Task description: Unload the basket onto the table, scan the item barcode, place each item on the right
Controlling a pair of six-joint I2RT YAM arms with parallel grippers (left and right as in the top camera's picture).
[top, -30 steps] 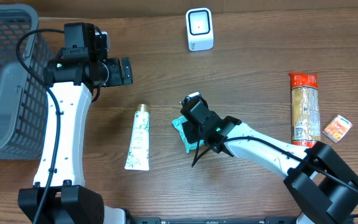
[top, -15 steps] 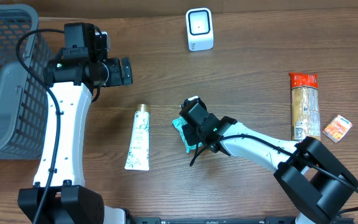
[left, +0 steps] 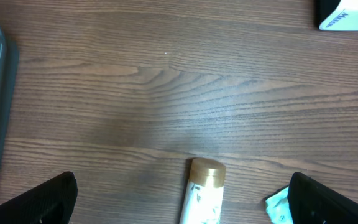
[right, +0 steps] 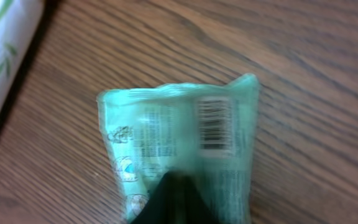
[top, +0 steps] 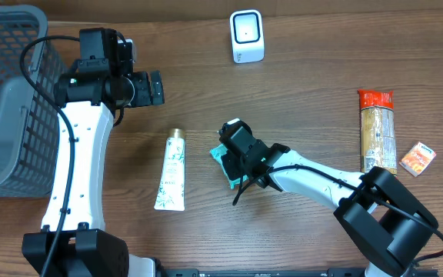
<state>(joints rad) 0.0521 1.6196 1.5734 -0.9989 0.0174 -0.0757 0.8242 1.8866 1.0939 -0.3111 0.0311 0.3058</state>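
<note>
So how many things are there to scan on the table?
4: a white tube left of the middle, a green packet by the right pincer, a long red-topped pack on the right, a small orange box beside it. The basket might hide more.

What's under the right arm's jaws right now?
A green packet lying flat on the wooden table, barcode facing up. A dark finger covers its near end; that part, and anything beneath the packet, is hidden.

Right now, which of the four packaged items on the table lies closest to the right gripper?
The small green packet, partly under the right gripper, barcode facing up. The white tube, long orange-topped packet and small orange box lie clear of it.
</note>
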